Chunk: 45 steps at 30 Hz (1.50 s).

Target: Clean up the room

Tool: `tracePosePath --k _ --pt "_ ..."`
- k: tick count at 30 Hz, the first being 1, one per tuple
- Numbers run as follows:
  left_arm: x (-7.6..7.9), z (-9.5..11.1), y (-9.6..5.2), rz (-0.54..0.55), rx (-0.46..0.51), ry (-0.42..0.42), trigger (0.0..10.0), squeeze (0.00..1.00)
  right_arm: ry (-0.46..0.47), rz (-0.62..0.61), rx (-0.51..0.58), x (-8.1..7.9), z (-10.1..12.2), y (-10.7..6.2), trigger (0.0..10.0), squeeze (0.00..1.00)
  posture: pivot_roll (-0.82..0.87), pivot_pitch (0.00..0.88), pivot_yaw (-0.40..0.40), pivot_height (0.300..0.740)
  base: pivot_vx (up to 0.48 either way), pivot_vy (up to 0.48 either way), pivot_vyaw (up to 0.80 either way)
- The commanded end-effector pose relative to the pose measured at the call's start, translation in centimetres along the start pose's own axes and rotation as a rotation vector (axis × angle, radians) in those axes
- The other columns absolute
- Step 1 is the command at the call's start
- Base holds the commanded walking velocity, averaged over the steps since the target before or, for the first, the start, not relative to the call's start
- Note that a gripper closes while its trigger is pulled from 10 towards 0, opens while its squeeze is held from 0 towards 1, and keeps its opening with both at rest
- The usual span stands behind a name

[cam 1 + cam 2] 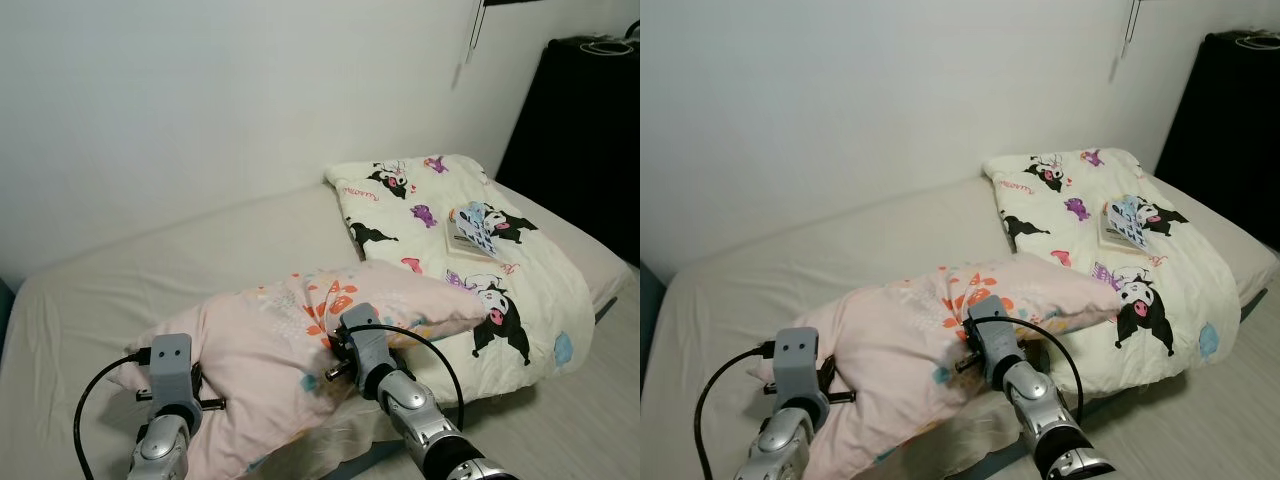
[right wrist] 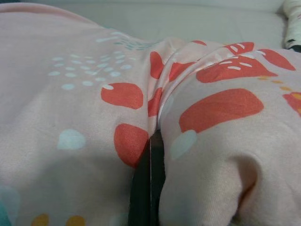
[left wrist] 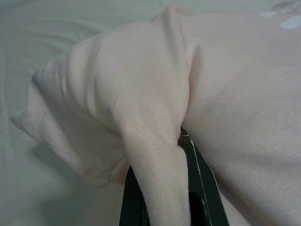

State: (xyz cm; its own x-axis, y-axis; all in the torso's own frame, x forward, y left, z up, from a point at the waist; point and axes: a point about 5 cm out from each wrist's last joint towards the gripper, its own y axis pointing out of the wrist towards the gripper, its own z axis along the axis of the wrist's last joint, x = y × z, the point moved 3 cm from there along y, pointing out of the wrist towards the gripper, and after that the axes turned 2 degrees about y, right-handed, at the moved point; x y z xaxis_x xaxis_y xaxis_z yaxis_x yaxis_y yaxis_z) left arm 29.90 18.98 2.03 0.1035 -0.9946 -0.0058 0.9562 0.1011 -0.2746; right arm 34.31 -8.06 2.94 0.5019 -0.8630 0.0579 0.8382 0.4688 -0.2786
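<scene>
A wide bed [image 1: 180,270] in a pale sheet runs along a plain white wall [image 1: 200,90], and a tall black cabinet [image 1: 580,140] stands at the bed's far right end. Over the bed's right end lies a cream quilt [image 1: 520,290] printed with black-and-white cartoon figures, and an open book [image 1: 472,232] rests on it near the bed's far right corner. The pink pillow [image 1: 270,360], with its orange and blue flower print, lies at the bed's near edge, its right tip overlapping the quilt.

I have both grippers on that pillow. My left gripper [image 3: 160,188] is at its plain left end, the fingers pinching a thick fold of pink cloth that drapes between them. My right gripper [image 2: 151,183] is at the printed middle, its fingers pressed together on a crease among the red petals.

From my head I see the silver wrists, black cables, grey grippers and parts of the black fingers against the pillow; the fingertips, and the cloth caught in them, appear in the wrist views.
</scene>
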Motion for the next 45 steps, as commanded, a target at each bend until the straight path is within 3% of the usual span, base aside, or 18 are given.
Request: tracePosePath --k 1,8,14,33,42,45 --pt "0.53 0.76 0.25 -0.029 0.019 0.010 10.0 0.00 -0.004 0.035 0.045 -0.80 0.96 0.34 10.0 0.00 0.05 0.067 -0.016 0.740 0.000 0.000 0.00" --pt "0.44 0.96 0.25 -0.025 0.025 0.071 10.0 0.00 0.001 0.032 0.045 -0.78 0.90 0.31 10.0 0.00 0.05 0.064 -0.015 0.740 0.000 -0.206 0.00" --pt "0.20 0.88 0.27 -0.004 0.012 0.018 10.0 0.00 0.003 0.034 0.046 -0.84 0.92 0.33 10.0 0.00 0.05 0.064 -0.015 0.740 0.000 -0.240 0.00" --pt "0.18 0.99 0.35 -0.009 0.012 0.021 10.0 0.00 0.002 0.037 0.044 -0.92 0.88 0.34 10.0 0.00 0.05 0.054 -0.012 0.740 0.000 0.000 0.00" --pt "0.26 1.29 0.38 -0.014 0.021 0.030 10.0 0.00 0.006 0.037 0.045 -0.94 0.90 0.36 10.0 0.00 0.05 0.057 -0.011 0.740 0.000 -0.470 0.00" --pt "0.59 1.35 0.31 -0.025 0.009 0.086 10.0 0.00 0.013 0.033 0.046 -0.92 0.89 0.35 10.0 0.00 0.05 0.060 -0.009 0.740 0.000 -0.480 0.00"
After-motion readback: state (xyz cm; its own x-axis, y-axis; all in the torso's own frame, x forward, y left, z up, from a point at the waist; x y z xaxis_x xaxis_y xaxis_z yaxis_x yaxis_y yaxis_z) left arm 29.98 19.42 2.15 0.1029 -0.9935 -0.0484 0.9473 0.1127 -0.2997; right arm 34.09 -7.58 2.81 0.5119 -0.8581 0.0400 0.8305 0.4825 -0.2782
